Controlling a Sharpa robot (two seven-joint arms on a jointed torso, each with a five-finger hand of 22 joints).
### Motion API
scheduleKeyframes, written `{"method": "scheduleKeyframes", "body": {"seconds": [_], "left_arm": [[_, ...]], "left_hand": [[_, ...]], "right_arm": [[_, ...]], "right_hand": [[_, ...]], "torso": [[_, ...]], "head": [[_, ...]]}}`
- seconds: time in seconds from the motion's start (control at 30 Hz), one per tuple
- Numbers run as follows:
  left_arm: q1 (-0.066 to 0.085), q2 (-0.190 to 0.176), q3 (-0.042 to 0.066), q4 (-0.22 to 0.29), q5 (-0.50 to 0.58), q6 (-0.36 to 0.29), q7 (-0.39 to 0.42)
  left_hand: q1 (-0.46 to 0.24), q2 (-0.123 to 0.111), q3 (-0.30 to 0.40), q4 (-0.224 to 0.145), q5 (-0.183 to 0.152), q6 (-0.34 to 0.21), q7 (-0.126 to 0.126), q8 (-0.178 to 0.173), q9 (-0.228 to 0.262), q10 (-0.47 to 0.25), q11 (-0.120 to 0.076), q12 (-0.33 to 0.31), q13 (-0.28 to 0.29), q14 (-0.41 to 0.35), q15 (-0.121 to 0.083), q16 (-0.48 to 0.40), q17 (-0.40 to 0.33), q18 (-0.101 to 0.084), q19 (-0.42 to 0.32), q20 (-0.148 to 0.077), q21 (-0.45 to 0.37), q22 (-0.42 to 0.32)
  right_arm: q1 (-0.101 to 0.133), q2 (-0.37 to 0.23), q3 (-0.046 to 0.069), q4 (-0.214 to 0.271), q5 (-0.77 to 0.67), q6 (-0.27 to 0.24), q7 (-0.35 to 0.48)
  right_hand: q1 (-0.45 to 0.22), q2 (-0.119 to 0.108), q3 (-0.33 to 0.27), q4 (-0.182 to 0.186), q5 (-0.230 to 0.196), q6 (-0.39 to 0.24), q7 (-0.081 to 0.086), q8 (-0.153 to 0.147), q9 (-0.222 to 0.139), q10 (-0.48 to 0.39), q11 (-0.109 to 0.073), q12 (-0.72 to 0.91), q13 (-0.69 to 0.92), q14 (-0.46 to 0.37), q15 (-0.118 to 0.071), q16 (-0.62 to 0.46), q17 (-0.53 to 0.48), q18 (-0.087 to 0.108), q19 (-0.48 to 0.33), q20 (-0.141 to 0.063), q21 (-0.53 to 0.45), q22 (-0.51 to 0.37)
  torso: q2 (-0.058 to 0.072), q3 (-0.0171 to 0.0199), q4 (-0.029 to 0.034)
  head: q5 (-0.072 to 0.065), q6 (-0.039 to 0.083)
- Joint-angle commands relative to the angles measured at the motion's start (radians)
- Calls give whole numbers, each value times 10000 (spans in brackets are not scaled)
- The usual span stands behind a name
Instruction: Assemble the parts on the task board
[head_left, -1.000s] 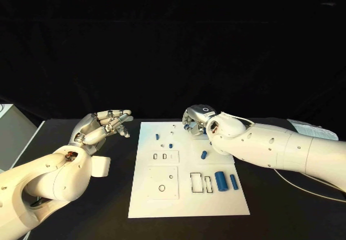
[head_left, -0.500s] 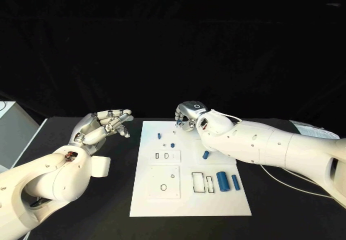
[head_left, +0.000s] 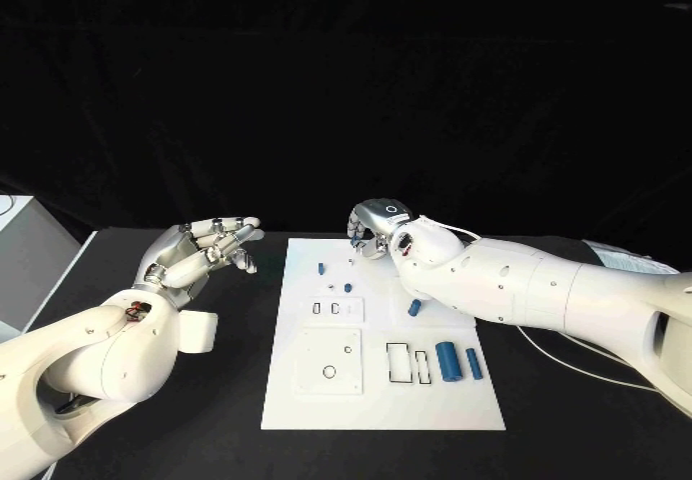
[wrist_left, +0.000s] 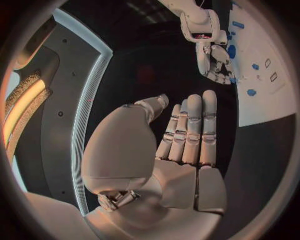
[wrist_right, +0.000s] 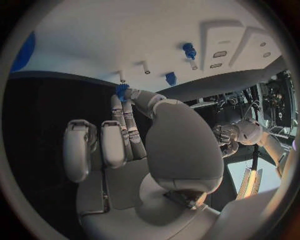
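Task board (head_left: 378, 400), a white plate, lies in the lower middle of the head view on the black table (head_left: 577, 420), with small blue parts scattered over it. At the left of the frame the left hand (head_left: 202, 252) hovers over bare table just beside the board's upper left corner, palm down, fingers partly curled and close together, holding nothing; the left wrist view shows the same empty hand (wrist_left: 187, 140). On the board's left half sit a small blue peg (head_left: 319, 268) near the upper edge, a second blue peg (head_left: 346, 288) a little below and right of it, two raised white blocks with slots and holes further down, and black rectangular outlines toward the lower middle. Right of centre a short blue piece (head_left: 414, 307) lies tilted beside the right arm, and lower right two blue cylinders lie side by side, a thick one (head_left: 446, 358) and a thinner one (head_left: 473, 363). At the board's upper edge, right of centre, the right hand (head_left: 378, 228) is curled over; in the right wrist view its fingertips (wrist_right: 128, 100) pinch a small blue part (wrist_right: 122, 90) just at the board's edge, while the other fingers are folded in toward the palm.
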Motion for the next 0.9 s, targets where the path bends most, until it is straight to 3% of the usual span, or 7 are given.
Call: {"method": "scheduleKeyframes", "body": {"seconds": [0.03,0.7,0.9], "left_arm": [[5,7,14,32,-40,149,35],[5,16,21,22,-47,155,33],[5,40,22,-8,-53,153,31]], "left_hand": [[-108,20,71,-10,-10,-56,-27,60,10,-41,3,-27,11,60,-5,59,-9,131,-72,-7,25,10],[-109,21,78,-15,-11,-65,-21,59,11,-53,7,-30,9,54,-2,70,-14,130,-85,-5,53,28],[-109,21,78,-15,-11,-65,-21,59,11,-53,7,-30,9,54,-2,70,-14,130,-85,-5,53,28]], "right_arm": [[5,-4,4,-20,-67,163,77],[-10,30,0,-109,-163,477,66],[-15,49,0,-156,-134,492,84]], "right_hand": [[147,66,1,-57,53,55,28,36,11,281,-178,55,130,210,-68,54,8,-96,154,-69,40,130],[123,24,-7,-79,36,46,31,36,26,277,-173,43,138,206,-63,56,-8,-94,144,-65,33,121],[107,16,-7,-79,31,39,35,34,32,270,-168,35,140,201,-60,51,-25,-91,138,-63,26,112]], "torso": [[18,0,3],[50,-48,42],[67,-61,26]], "head": [[10,-11],[21,-16],[23,-14]]}}
